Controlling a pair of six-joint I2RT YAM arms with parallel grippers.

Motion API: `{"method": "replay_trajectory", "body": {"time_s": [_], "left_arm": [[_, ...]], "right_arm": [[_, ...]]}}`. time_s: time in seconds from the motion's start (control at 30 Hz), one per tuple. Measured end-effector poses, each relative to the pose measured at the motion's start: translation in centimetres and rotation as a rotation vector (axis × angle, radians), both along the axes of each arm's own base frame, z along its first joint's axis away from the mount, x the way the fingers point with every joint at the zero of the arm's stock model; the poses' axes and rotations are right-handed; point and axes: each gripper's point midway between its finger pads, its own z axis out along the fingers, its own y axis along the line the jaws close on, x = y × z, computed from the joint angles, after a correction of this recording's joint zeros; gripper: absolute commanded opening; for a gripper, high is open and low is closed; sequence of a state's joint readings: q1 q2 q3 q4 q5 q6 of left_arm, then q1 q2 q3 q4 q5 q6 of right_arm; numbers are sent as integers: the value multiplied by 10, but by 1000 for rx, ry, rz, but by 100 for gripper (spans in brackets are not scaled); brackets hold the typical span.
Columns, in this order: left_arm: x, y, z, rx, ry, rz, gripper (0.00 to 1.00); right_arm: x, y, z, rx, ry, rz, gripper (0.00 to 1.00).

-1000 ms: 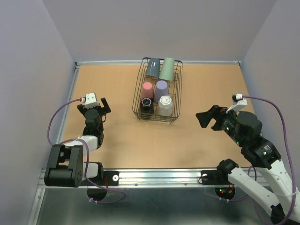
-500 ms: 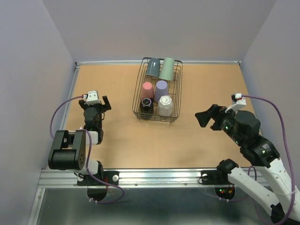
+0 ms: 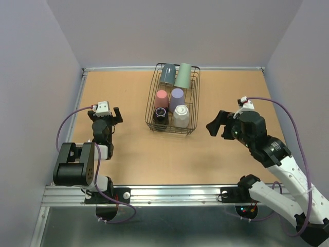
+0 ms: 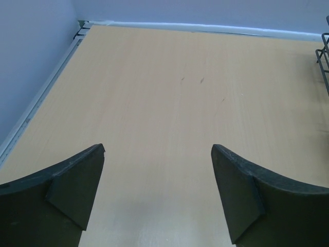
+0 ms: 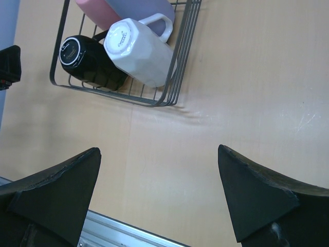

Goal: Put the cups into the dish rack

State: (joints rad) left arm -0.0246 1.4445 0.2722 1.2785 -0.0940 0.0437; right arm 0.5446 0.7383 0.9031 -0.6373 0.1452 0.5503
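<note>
Worktop: the tan wooden worktop point(image 3: 128, 149) was closed in by pale lilac walls point(image 3: 41, 77) at left, back and right. A grooved aluminium rail point(image 3: 169, 193) ran along its near edge.
Rack: the black thin-wire rectangular dish rack point(image 3: 172, 129) stood about mid-width, its far end close to the back wall and its long sides running away from the arms.
Cups: all six were inside the rack. The grey-blue cup point(image 3: 168, 73) and pale green cup point(image 3: 182, 75) were at the far end, the pink cup point(image 3: 161, 98) and lavender cup point(image 3: 177, 96) in the middle, and the black cup point(image 3: 160, 114) and white handled mug point(image 3: 180, 116) at the near end.
Open room: bare worktop lay on both sides of the rack and between its near end and the rail.
Left tool: the left tool point(image 4: 157, 154) was spread with nothing between its fingers. It hung over bare worktop between the left wall and the rack, well apart from both.
Right tool: the right tool point(image 5: 158, 153) was spread and empty, just right of the rack's near corner and not touching it.
Change: within the last second the right tool had moved left, closer to the rack. The left arm's base link had swung round and its tool had edged slightly rackward. The rack and cups lay as before.
</note>
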Motion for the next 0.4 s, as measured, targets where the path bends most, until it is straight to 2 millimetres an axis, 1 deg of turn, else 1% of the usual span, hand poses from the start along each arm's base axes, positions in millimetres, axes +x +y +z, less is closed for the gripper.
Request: {"method": "replay_trajectory", "body": {"time_s": [0.17,0.27,0.4], "left_arm": [[-1,0,0,1,-4,-2,99],[-4,0,-5,1,9,-1,99],[-4,0,-10,2,22,-2,99]], "right_arm": [[0,2,-2,11,15,-2,100],[-2,2,3,30,2,-6,100],[-7,-2,14,57,-36,-8,100]]}}
